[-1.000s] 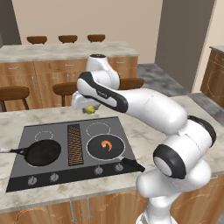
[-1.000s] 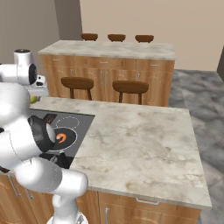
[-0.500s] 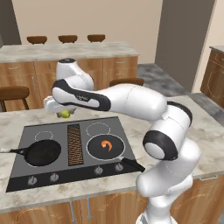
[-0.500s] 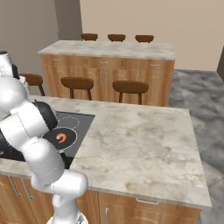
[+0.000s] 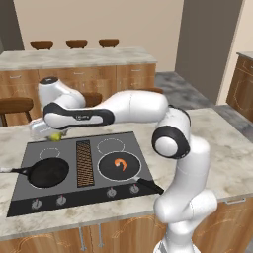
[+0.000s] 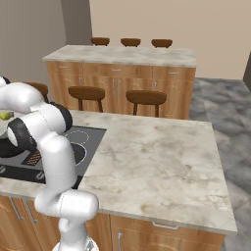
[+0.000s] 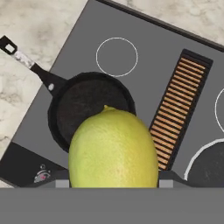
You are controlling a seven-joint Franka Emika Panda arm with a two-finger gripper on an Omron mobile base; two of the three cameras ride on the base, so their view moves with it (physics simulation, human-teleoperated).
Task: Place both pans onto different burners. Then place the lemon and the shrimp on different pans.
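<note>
My gripper (image 5: 52,134) is shut on the yellow-green lemon (image 5: 58,137), held in the air over the back left corner of the cooktop (image 5: 29,197). In the hand view the lemon (image 7: 113,151) looms large, between the fingertips. Below it lies the empty black pan (image 7: 92,107) with its handle (image 7: 30,65) pointing away to the upper left. That pan (image 5: 48,173) sits on the front left burner. The second pan (image 5: 121,165) rests on the front right burner and holds the orange shrimp (image 5: 119,163). A free back left burner (image 7: 117,57) shows beside the empty pan.
The brown grille (image 5: 84,163) splits the cooktop down the middle, with knobs (image 5: 60,199) along its front edge. Marble counter (image 6: 152,157) spreads to the right of the cooktop. Stools (image 6: 145,97) and a second counter (image 6: 122,55) stand behind.
The arm has swung left, carrying the lemon from behind the middle of the cooktop to above its back left corner. Pans and shrimp have stayed put.
</note>
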